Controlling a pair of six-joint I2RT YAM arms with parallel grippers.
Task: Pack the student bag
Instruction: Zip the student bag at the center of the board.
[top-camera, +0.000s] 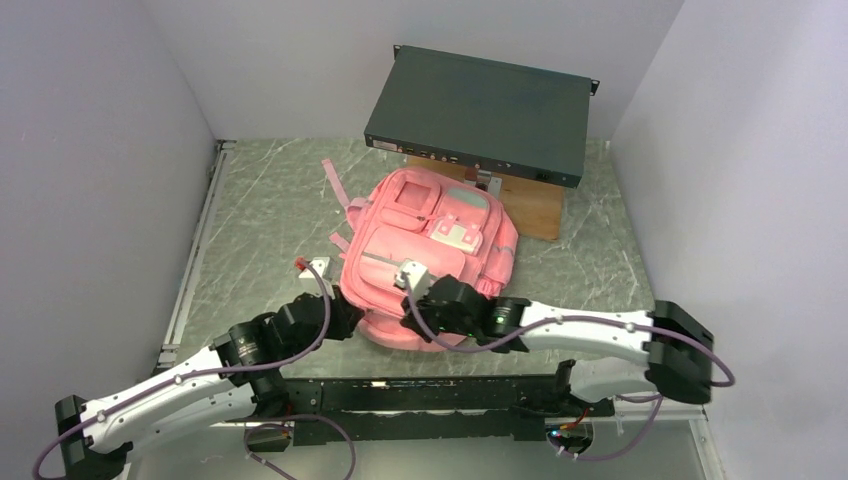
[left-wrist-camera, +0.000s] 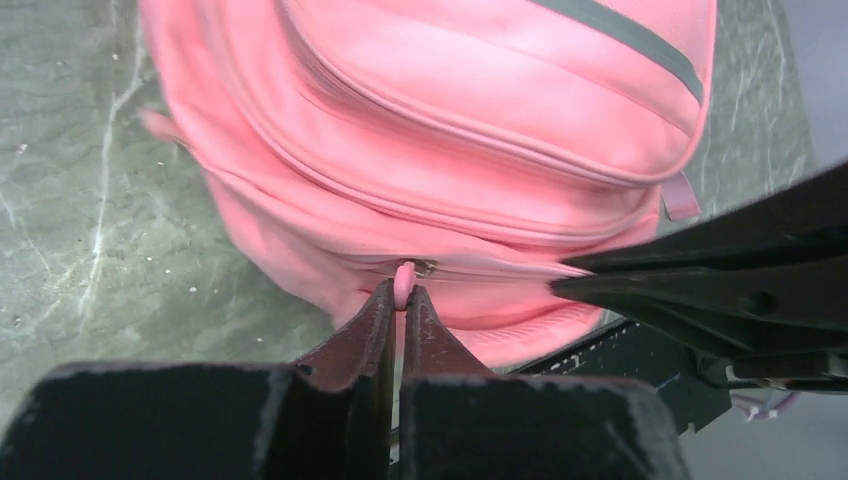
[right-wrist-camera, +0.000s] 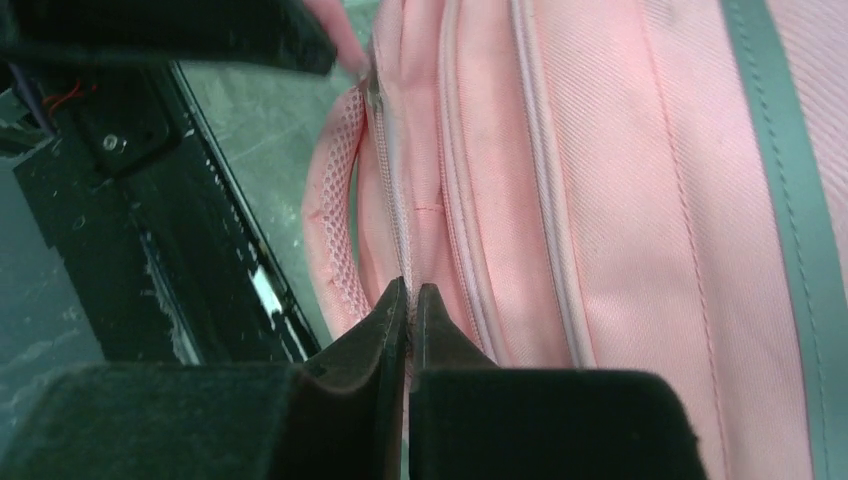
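Soft pink fabric student bag (top-camera: 400, 255) lies at the near edge of the grey marbled table (top-camera: 260, 210). Left gripper (left-wrist-camera: 403, 295) pinches its pink zip pull (left-wrist-camera: 404, 278), right gripper (right-wrist-camera: 411, 292) nips the seam (right-wrist-camera: 400, 230) tight; likely unzipping, so next drag the pull along

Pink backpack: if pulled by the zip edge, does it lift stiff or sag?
Probably floppy: the student bag is soft fabric, creased and bulging, so it would likely sag. Pulled by the zip pull in the left fingers, it may stretch locally first. On the smooth table it could slide.
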